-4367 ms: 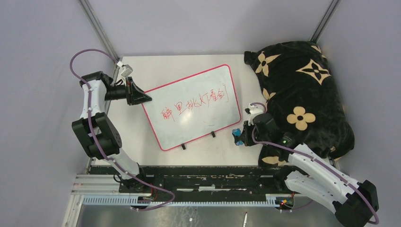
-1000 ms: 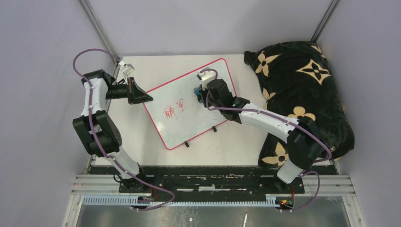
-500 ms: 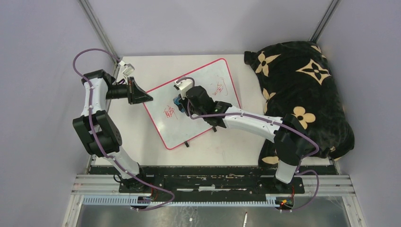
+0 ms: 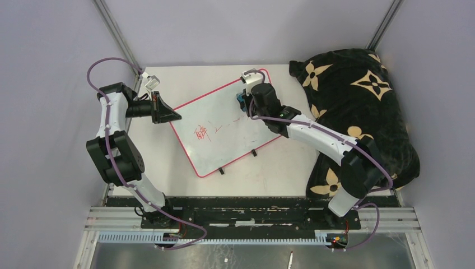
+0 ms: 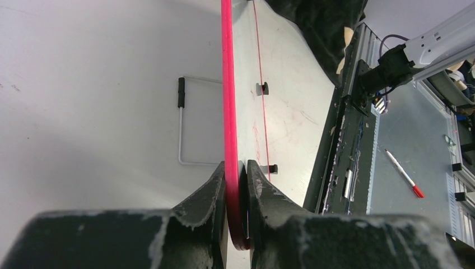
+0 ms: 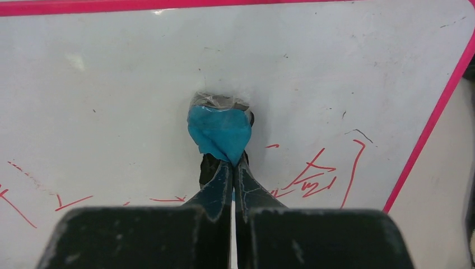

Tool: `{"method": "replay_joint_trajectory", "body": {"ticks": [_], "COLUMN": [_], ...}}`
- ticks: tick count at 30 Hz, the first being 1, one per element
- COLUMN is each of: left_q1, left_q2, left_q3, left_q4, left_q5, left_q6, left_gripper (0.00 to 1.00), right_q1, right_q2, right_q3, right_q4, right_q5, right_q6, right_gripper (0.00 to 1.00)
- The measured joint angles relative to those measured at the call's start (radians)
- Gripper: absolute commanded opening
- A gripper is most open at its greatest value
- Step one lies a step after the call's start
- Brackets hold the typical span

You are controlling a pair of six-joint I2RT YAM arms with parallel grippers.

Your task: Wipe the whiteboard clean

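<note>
The whiteboard [image 4: 224, 129], white with a red border and two black clips on its near edge, lies tilted on the table. Red writing remains at its left [image 4: 201, 133] and at the right end under my right arm. My left gripper [image 4: 175, 117] is shut on the board's left corner; in the left wrist view the red border [image 5: 228, 112] runs between its fingers [image 5: 210, 193]. My right gripper [image 4: 242, 102] is shut on a blue cloth [image 6: 219, 131] and presses it onto the board's far right part [image 6: 112, 84]. Red strokes [image 6: 319, 176] show beside it.
A black blanket with cream flower prints [image 4: 358, 112] fills the right side of the table. The black rail of the arm bases [image 4: 241, 210] runs along the near edge. A red-capped pen [image 5: 402, 172] lies on the metal floor beyond the rail.
My right gripper has swept the blue cloth from the board's middle left to its far right. Much of the red writing in the middle has gone. The left gripper has not moved.
</note>
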Motion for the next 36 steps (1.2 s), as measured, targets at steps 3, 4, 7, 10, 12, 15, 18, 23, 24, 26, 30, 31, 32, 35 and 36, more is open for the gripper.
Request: {"method": "replay_joint_trajectory", "body": {"ticks": [3, 4, 7, 10, 12, 15, 18, 23, 24, 26, 30, 31, 32, 35, 36], "left_q1": [0.0, 0.0, 0.0, 0.0, 0.0, 0.0, 0.0, 0.001, 0.001, 0.0, 0.0, -0.001, -0.001, -0.003, -0.004], "left_q2": [0.0, 0.0, -0.002, -0.004, -0.004, -0.005, -0.006, -0.013, -0.014, -0.015, -0.016, -0.015, -0.015, -0.016, -0.016], "left_q3": [0.0, 0.0, 0.0, 0.0, 0.0, 0.0, 0.0, -0.004, -0.005, -0.005, -0.005, -0.005, -0.005, -0.005, -0.005], "left_q4": [-0.001, -0.001, -0.001, -0.002, 0.0, 0.0, 0.001, 0.004, 0.004, 0.007, 0.008, 0.009, 0.01, 0.01, 0.01], "left_q5": [-0.002, -0.002, -0.001, -0.003, -0.005, -0.006, -0.007, -0.008, -0.008, -0.008, -0.008, -0.008, -0.008, -0.007, -0.007], "left_q6": [0.0, 0.0, 0.0, 0.0, 0.0, 0.0, 0.0, -0.001, -0.001, -0.001, -0.001, -0.001, -0.001, -0.002, -0.005], "left_gripper": [0.03, 0.03, 0.03, 0.03, 0.03, 0.03, 0.03, 0.03, 0.03, 0.03, 0.03, 0.03, 0.03, 0.03, 0.03], "right_q1": [0.026, 0.042, 0.109, 0.201, 0.257, 0.33, 0.378, 0.407, 0.407, 0.404, 0.377, 0.36, 0.337, 0.238, 0.21], "right_q2": [0.0, 0.0, 0.014, 0.058, 0.097, 0.161, 0.222, 0.269, 0.269, 0.269, 0.236, 0.217, 0.194, 0.114, 0.094], "right_q3": [0.0, 0.0, 0.002, 0.024, 0.053, 0.117, 0.192, 0.259, 0.259, 0.259, 0.214, 0.193, 0.168, 0.099, 0.085], "right_q4": [0.002, 0.002, 0.008, 0.013, 0.012, 0.01, 0.001, -0.021, -0.022, -0.022, -0.01, -0.01, -0.008, -0.007, -0.006], "right_q5": [0.023, 0.032, 0.039, 0.034, 0.034, 0.033, 0.024, 0.035, 0.042, 0.049, 0.048, 0.048, 0.048, 0.051, 0.057], "right_q6": [-0.002, -0.003, -0.001, 0.0, -0.001, -0.003, -0.013, -0.034, -0.038, -0.044, -0.043, -0.042, -0.04, -0.032, -0.03], "right_gripper": [0.01, 0.01, 0.01, 0.01, 0.01, 0.01, 0.01, 0.0, 0.0, 0.0, 0.0, 0.0, 0.0, 0.0, 0.0]}}
